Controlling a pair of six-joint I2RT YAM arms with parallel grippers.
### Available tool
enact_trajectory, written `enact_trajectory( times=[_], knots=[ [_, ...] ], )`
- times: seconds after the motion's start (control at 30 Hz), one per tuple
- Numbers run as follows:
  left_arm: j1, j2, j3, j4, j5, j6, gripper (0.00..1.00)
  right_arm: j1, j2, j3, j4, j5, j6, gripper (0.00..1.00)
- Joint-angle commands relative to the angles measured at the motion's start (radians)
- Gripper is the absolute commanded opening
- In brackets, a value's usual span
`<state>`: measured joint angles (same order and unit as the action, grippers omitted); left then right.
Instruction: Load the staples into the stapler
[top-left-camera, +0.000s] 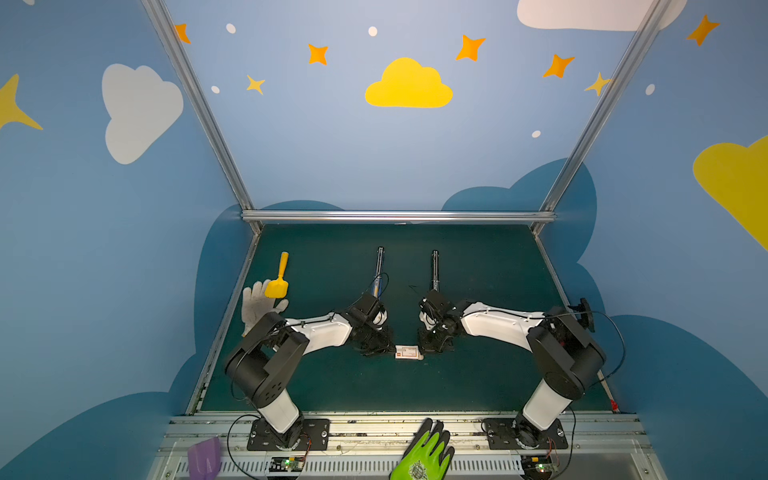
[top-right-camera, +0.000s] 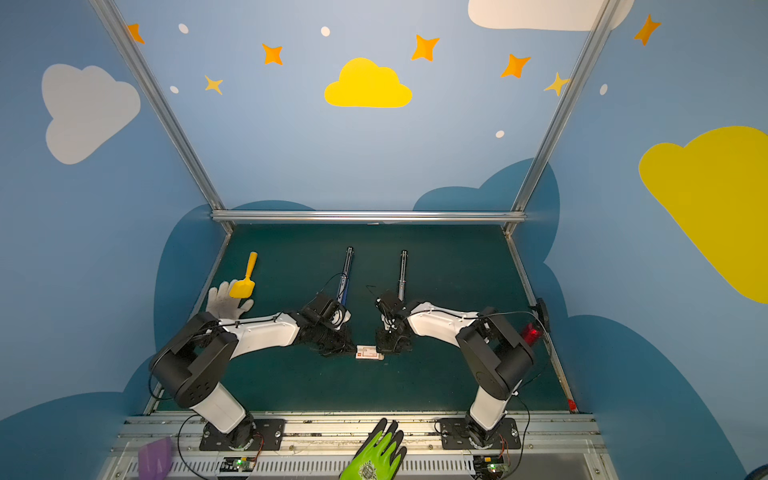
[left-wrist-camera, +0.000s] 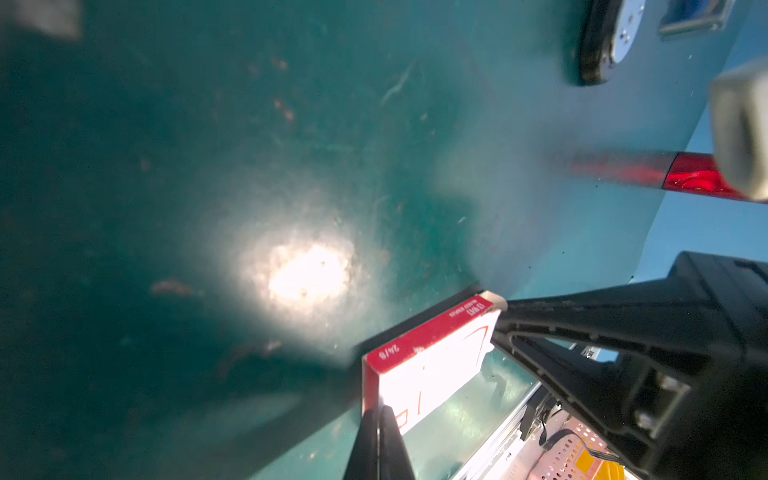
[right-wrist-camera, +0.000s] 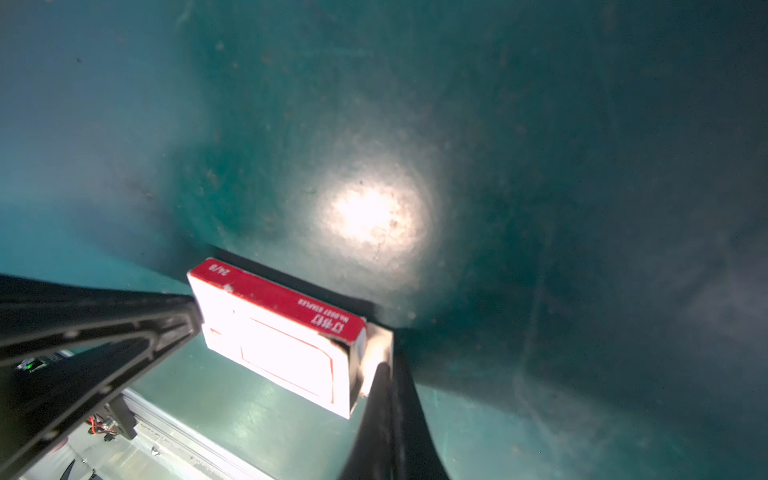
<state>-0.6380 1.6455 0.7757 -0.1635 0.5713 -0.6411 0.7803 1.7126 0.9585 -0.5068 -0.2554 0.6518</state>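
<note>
Jaws both closed tight at opposite ends of box; I judge it light, crushable card, best held endwise.

Red-edged white box on green mat, closed right pincer at one end, left pincer opposite

The small box was smooth white-and-red card, faintly glossy. The mat looked matt, scuffed green. Fingers of the right gripper were matt black plastic. At nine o'clock lay a knitted cloth glove and a smooth plastic scoop.
</note>
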Motion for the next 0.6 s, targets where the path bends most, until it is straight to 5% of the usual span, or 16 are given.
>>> enact_trajectory(
  times=[0.0, 0.2, 0.33, 0.57],
  knots=[
    [-0.002, -0.036, 0.024, -0.045, -0.023, 0.02, 0.04, -0.008, -0.024, -0.019, -0.007, 0.005, 0.004, 0.0],
    [0.0, -0.037, 0.03, -0.055, -0.03, 0.023, 0.05, -0.027, -0.047, -0.042, 0.005, -0.013, 0.002, 0.0],
    [0.0, -0.06, 0.041, -0.065, -0.048, 0.022, 0.33, -0.028, -0.044, -0.046, 0.02, -0.026, 0.0, 0.0],
    [-0.002, -0.003, 0.063, -0.05, 0.02, 0.014, 0.43, -0.031, -0.041, -0.042, 0.039, -0.04, -0.004, 0.0]
  ],
)
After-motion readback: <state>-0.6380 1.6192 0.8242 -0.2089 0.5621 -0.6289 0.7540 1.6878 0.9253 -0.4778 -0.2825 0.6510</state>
